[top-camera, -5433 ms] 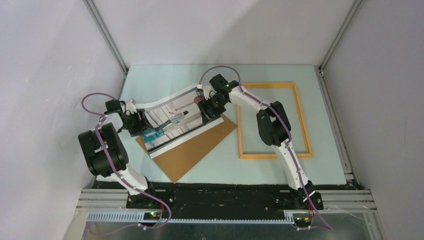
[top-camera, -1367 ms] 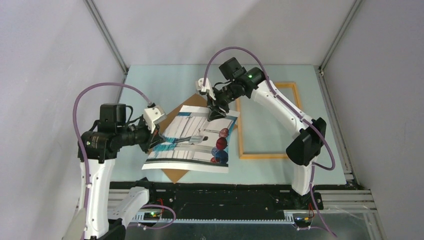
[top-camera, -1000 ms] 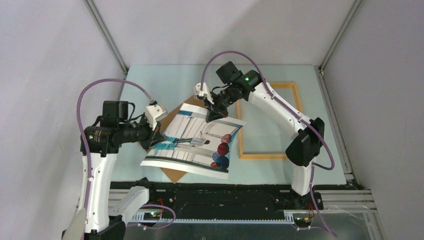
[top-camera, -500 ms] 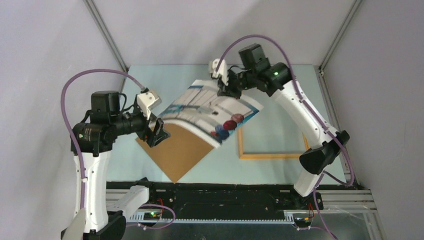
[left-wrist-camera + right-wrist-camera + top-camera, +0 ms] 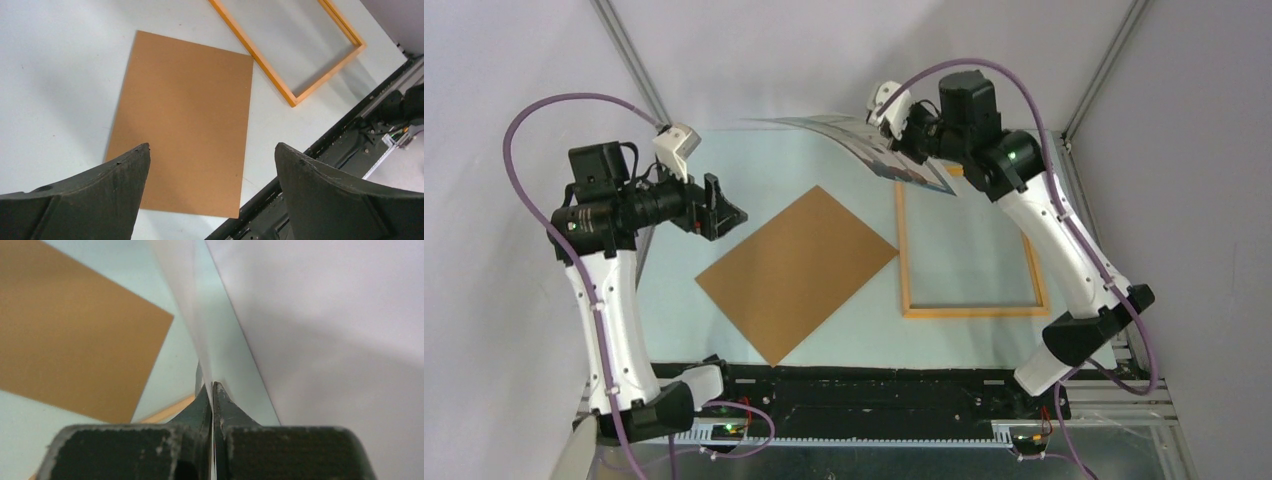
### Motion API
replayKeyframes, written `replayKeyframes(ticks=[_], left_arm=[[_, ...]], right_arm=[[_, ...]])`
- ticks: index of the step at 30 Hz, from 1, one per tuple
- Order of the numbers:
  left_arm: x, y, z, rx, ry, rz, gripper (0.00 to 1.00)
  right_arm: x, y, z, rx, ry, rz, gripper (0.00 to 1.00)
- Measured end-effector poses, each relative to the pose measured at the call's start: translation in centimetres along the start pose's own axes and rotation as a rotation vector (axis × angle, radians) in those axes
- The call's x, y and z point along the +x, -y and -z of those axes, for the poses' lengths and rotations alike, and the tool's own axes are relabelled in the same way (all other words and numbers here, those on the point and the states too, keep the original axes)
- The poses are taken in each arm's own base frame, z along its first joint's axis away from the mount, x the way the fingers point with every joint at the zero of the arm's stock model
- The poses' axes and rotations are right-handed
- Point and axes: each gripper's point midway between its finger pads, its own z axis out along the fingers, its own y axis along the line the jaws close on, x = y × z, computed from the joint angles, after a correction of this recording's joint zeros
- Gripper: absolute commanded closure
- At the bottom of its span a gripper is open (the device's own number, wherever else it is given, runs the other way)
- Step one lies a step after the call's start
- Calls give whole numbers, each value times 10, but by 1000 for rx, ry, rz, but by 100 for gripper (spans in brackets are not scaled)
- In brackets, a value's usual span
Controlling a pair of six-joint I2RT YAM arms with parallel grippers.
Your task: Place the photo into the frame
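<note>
Photo (image 5: 879, 148) held in the air near the top centre of the overhead picture, pinched along one edge by the right gripper (image 5: 906, 135), whose jaws are pressed together on the paper. That arm's wrist camera shows the sheet running edge-on out of the closed right gripper (image 5: 213, 405). The print tilts, printed side up, and its lower right corner appears over the upper left corner of the frame (image 5: 974, 311). It looks raised well above the tabletop (image 5: 764, 160) rather than resting on anything. The thin orange-yellow frame lies flat on the right side of the tabletop, and nothing is inside it: only pale tabletop shows through its opening. A plain brown backing board (image 5: 796, 270) lies diamond-wise in the centre, its right corner just beside the frame's left bar. At the left of the overhead picture the left gripper (image 5: 721, 207) hangs above the tabletop with its jaws wide apart, holding nothing. Its wrist camera looks down between the spread fingers (image 5: 115, 170) at the board and the frame's near bar. As a judgement, the task is roughly midway: the photo is lifted and in one gripper's keeping. It has yet to be carried over the frame, lowered flat inside the opening and let go.
</note>
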Motion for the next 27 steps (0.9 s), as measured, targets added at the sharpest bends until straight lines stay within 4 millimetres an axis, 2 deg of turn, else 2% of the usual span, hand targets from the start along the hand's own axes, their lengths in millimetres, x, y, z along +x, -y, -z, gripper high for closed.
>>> replayKeyframes(ticks=[3,6,11,15,18,22,27], left_arm=[[1,-15,-8,-9,-12,58,0],[0,-29,-15,-22,-16,106,0],[-2,-54,-27,-49,-26,191,0],[-6,-74,-35,-90,-32,228,0],[-6,-82,-40,-100,-37,247,0],[1,-90,-49,-93,-59,279,0],[37,-91,-74,-35,-153,365,0]], right_arm=[[13,-16,-1,25,-31,26,100],[40,-43,-9,15,-91,54,100],[109,-108,-33,-20,-234,121,100],[148,-162,-35,-78,-319,181,100],[149,-185,-28,-100,-309,212,100],[137,-205,-20,-102,-237,229,100],[150,-224,-21,-91,-218,267,100]])
